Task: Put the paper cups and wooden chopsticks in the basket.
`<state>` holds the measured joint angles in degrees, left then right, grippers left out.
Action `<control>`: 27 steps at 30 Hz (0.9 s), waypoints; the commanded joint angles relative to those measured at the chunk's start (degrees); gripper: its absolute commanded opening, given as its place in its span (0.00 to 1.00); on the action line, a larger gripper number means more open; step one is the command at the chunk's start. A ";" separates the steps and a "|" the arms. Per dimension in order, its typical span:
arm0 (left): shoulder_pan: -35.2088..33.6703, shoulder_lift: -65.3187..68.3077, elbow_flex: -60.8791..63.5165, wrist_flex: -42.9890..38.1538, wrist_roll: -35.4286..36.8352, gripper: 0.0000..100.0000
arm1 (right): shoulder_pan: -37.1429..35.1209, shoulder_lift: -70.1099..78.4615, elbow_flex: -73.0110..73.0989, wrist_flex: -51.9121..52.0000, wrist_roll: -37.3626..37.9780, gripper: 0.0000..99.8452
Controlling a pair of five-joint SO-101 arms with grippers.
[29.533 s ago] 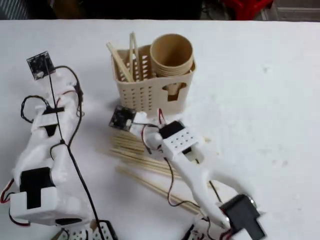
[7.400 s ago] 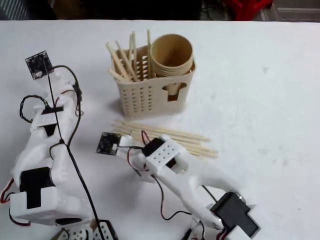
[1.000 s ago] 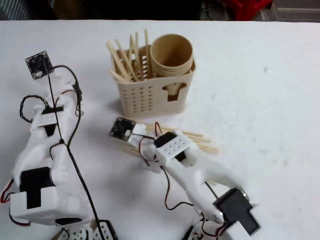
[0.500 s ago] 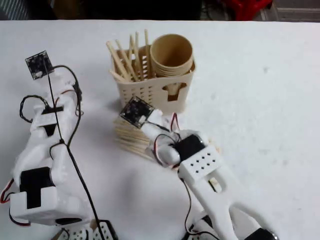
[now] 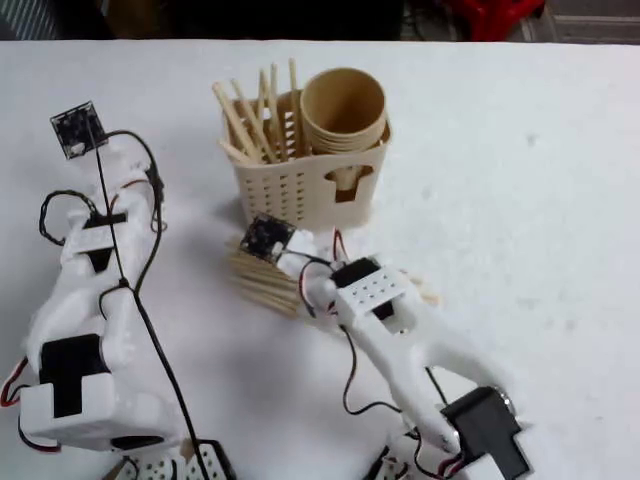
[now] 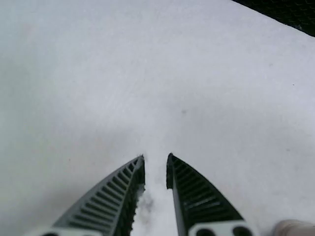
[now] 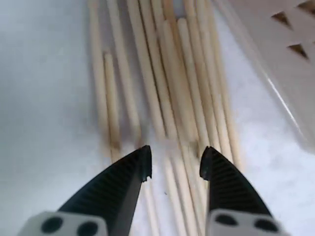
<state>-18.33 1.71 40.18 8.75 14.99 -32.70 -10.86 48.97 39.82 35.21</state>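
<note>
Wooden chopsticks [image 5: 262, 278] and paper cups [image 5: 343, 105] are the objects of this task.

Far left: the left end effector [image 6: 155, 160] is hanging over bare desk [image 5: 520, 200], well apart from the work. Its jaws are barely parted, showing only a narrow slit, and are gripping nothing.

Centre: loose chopsticks are lying side by side on the desk just in front of the basket [image 5: 300, 185], most of them touching their neighbours. Behind them, a bundle of already stored chopsticks [image 5: 255, 115] is leaning upright in the basket's left part, while the nested cups are standing in its right part.

Centre right: the right end effector [image 7: 174, 162] is hovering low over the loose sticks [image 7: 162, 98], with the basket wall [image 7: 275, 64] just beside them. Its jaws are standing moderately open across the sticks' length. They are straddling several sticks and are not yet clamping any.

Handling, as a judgement: the sticks are probably behaving as light, stiff, smooth rods that roll and slide readily. A pinch across the axis near mid-length is likely keeping a stick level, whereas an end grip is inviting it to droop or pivot. Because the sticks are lying packed together, the jaws may be gathering several at once or pushing neighbours aside. The cups, being thin-walled, are likely crushing under firm pressure.
</note>
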 commanded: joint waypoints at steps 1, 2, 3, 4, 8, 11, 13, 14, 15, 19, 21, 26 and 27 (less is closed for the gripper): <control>-0.75 -0.40 -2.90 0.35 -0.53 0.09 | 1.36 0.04 -0.53 -1.89 0.79 0.12; -0.75 -0.40 -2.90 0.35 -0.53 0.09 | 1.36 0.04 -0.35 -1.89 0.79 0.10; -0.75 -0.40 -2.90 0.35 -0.53 0.09 | 1.36 0.13 -0.26 -1.89 0.79 0.08; -0.75 -0.40 -2.90 0.35 -0.53 0.09 | 1.19 0.13 -0.26 -1.89 0.79 0.06; -0.75 -0.40 -2.90 0.35 -0.53 0.09 | 1.01 0.22 -0.26 -0.66 0.88 0.02; -0.75 -0.40 -2.81 0.35 -0.53 0.09 | 1.01 0.48 -0.26 -0.57 0.88 0.02; -0.75 -0.40 -2.81 0.35 -0.53 0.09 | 1.01 0.04 -0.26 0.57 0.88 0.02; -0.75 -0.40 -2.81 0.35 -0.53 0.09 | 1.01 -0.04 -0.44 1.19 0.88 0.02; -0.75 -0.40 -2.73 0.35 -0.53 0.09 | 0.92 -0.31 -0.62 1.98 0.88 0.02; -0.75 -0.40 -2.73 0.35 -0.53 0.09 | -0.57 -2.15 -0.35 4.09 0.97 0.02; -0.75 -0.40 -2.73 0.35 -0.53 0.09 | -1.71 -2.33 -0.44 5.76 0.97 0.06; -0.75 -0.40 -2.73 0.35 -0.53 0.09 | -2.59 -2.15 -0.62 7.34 0.97 0.17; -0.75 -0.40 -2.73 0.35 -0.53 0.09 | -2.59 -2.07 -0.62 7.34 0.97 0.16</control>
<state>-18.33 1.71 40.18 8.75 14.99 -34.81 -11.03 48.97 46.77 35.65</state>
